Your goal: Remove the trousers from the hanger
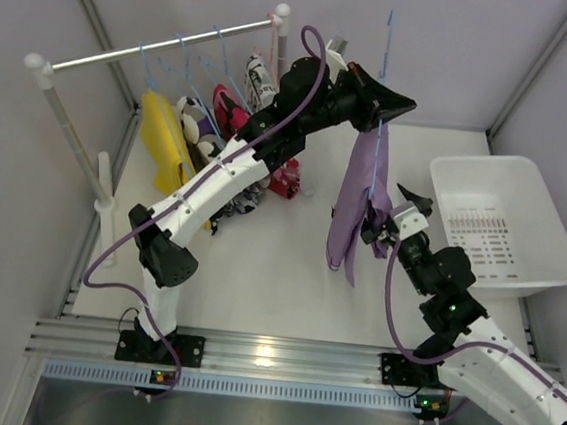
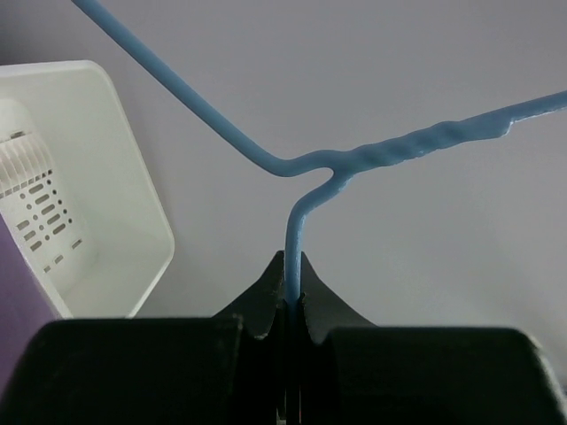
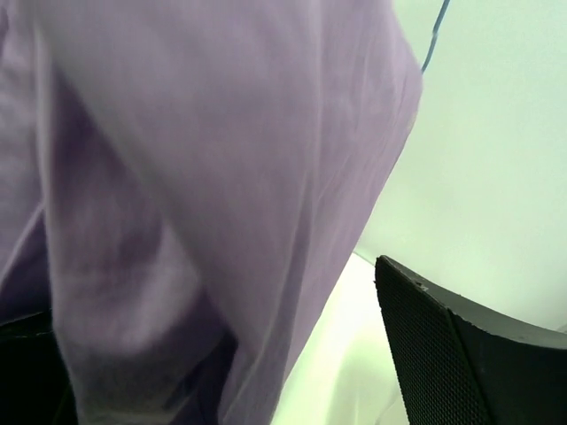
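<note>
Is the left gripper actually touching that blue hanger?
Touching. The left wrist view shows the hanger wire pinched tight in the left gripper, with no gap visible.

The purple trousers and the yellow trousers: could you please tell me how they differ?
The purple trousers hang from a blue hanger held aloft by the left claw; the yellow trousers hang on the rail. The right claw is at the purple pair; no claw is near the yellow pair. Both are plain cloth, hanging.

lilac trousers [image 1: 354,194]: plain | hanger [image 2: 399,150]: blue | basket [image 1: 540,212]: white | yellow trousers [image 1: 160,135]: plain
</note>
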You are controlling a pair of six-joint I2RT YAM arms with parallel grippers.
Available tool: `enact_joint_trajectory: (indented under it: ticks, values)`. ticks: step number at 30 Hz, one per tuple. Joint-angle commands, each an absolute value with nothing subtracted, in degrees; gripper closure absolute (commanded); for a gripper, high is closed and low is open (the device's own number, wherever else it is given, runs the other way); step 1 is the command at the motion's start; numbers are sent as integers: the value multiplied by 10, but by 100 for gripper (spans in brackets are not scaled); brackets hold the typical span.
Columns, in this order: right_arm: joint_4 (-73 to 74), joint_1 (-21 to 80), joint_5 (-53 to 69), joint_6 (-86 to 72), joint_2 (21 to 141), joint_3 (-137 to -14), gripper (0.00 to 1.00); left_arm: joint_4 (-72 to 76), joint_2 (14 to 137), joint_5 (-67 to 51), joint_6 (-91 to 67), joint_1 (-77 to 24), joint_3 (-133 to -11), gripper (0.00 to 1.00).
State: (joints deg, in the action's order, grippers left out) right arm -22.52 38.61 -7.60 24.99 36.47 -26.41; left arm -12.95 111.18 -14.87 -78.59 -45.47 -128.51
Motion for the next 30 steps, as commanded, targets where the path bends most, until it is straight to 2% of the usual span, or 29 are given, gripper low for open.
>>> enact_joint_trajectory:
  ticks: [1,3,5,6,8,9,11,12,17,30]
  values:
    - [-294,395,-84,264,368,-309,12,-80,1085,-146,-809,-455,-1282,100]
    - [-296,395,-82,265,374,-320,13,-83,1083,-148,-809,-455,-1275,100]
    - [-296,394,-77,268,378,-326,18,-83,1085,-149,-809,-456,-1272,100]
    - [-296,395,-76,269,378,-330,28,-82,1085,-149,-809,-456,-1271,100]
    - [-299,394,-75,272,379,-331,41,-79,1085,-149,-808,-458,-1271,100]
    - [-297,394,-75,272,379,-334,51,-78,1086,-149,-806,-459,-1272,100]
    - [-291,393,-76,270,376,-340,61,-80,1085,-151,-803,-461,-1267,100]
    - [-281,391,-76,270,378,-349,72,-80,1084,-152,-801,-461,-1261,100]
    - [-258,388,-83,254,381,-390,100,-83,1075,-160,-781,-461,-1233,100]
    - [-161,336,-149,96,417,-586,100,-113,1039,-140,-604,-467,-1107,100]
